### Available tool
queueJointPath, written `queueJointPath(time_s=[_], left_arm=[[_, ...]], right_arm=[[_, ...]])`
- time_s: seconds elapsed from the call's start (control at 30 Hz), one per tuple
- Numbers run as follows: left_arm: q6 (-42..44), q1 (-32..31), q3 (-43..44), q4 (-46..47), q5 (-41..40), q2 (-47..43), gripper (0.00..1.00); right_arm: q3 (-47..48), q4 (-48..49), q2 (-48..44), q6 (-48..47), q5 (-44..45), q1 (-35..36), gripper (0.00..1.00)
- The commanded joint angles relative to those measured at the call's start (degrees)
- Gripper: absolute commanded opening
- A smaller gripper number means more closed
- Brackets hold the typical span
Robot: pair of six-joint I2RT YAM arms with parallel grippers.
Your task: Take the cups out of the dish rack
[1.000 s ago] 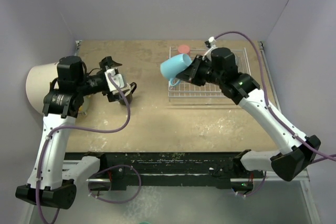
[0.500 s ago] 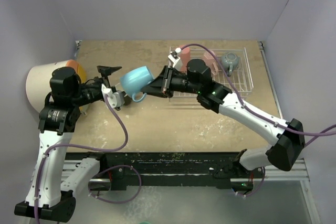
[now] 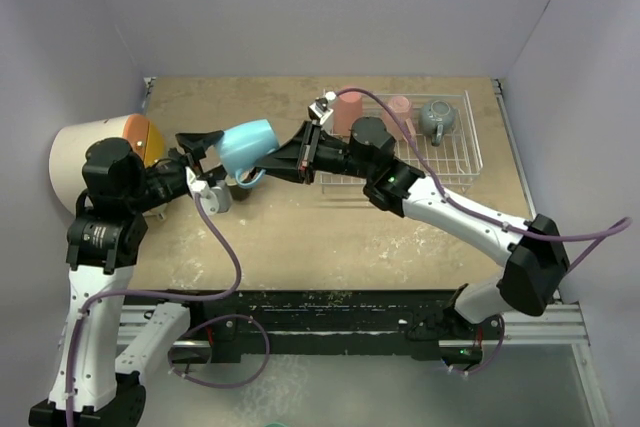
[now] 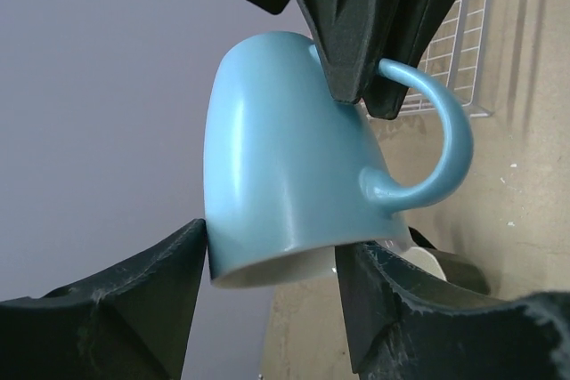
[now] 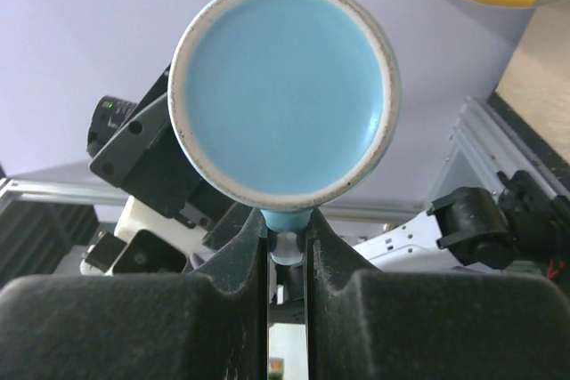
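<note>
Mid-air handover going on over the front left of the table (image 3: 300,237). The right gripper (image 5: 287,236) is clamped tight on the handle of the blue mug (image 4: 276,149), holding it sideways above the table, well clear of the rack (image 3: 460,152). The left gripper (image 4: 272,245) has its jaws about half spread around the mug's open end, pads (image 4: 178,260) right at the wall; can't tell if they actually bite yet.

If you ask me, the trick here is that left squeezes square across the body until it's firm; only then should right let go of the handle and back straight out, or the mug tips and drops; that glaze looks slippery too.

There's a dark thing (image 3: 236,185) on the table right under the mug; probably a cup, but mostly hidden.

Further back the rack holds three: tumbler (image 3: 350,107), pink mug (image 3: 399,110), grey mug (image 3: 437,119).

Count: two arms; one rack; one drum (image 3: 80,147) off left; four cups for sure, maybe five.
</note>
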Motion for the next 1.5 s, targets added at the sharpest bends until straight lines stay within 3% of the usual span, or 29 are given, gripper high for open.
queueJointPath(time_s=[0.0,0.07,0.17,0.23,0.3,0.33,0.37,0.47,0.57,0.73,0.9,1.03,1.2,1.47], left_arm=[[1.7,-0.9,-1.0,3.3,4.7,0.3,0.66],[3.5,-0.9,-1.6,3.5,3.7,0.1,0.66],[5.1,-0.9,-2.8,5.1,2.6,-0.5,0.53],[6.3,-0.8,-3.1,5.4,2.4,-0.6,0.35],[6.2,-0.8,-3.0,6.0,2.2,-0.5,0.05],[5.0,-0.8,-3.1,6.9,2.0,-0.6,0.00],[4.3,-0.9,-3.3,7.7,2.0,-0.6,0.00],[2.5,-0.9,-2.8,7.8,1.8,0.3,0.00],[-2.9,-0.8,0.8,5.4,-1.9,4.9,0.00],[-13.1,-0.9,13.0,-3.7,-16.0,19.8,0.00],[-20.4,-0.9,23.2,-9.8,-28.9,34.2,0.00],[-26.2,-0.9,35.3,-17.0,-35.8,46.9,0.00],[-29.8,-0.8,47.4,-25.3,-40.4,61.3,0.00],[-29.6,0.6,54.3,-27.5,-43.1,73.6,0.00]], right_arm=[[1.1,15.9,0.9,5.9,-4.8,3.9,0.00],[1.1,16.1,0.8,6.1,-4.8,4.2,0.00],[0.3,15.8,0.1,6.3,-4.6,4.3,0.00],[0.0,14.4,-0.3,5.8,-4.6,4.3,0.00],[-0.5,11.8,-0.7,5.4,-5.6,4.3,0.00],[-0.9,12.0,-0.9,5.8,-5.9,4.2,0.00],[-1.3,12.1,-1.2,6.0,-5.7,4.0,0.00],[0.1,7.1,-2.2,2.9,-6.2,2.0,0.25],[4.2,-8.7,-4.9,-7.0,-4.6,-2.9,0.58],[7.9,-32.2,-10.7,-22.8,0.7,-15.4,0.98],[14.4,-50.8,-12.4,-35.4,11.4,-21.1,1.00],[18.1,-58.1,-12.1,-40.6,20.1,-21.3,1.00],[17.6,-60.8,-11.3,-43.7,26.3,-21.9,1.00],[16.8,-60.9,-8.5,-48.5,33.6,-22.1,1.00]])
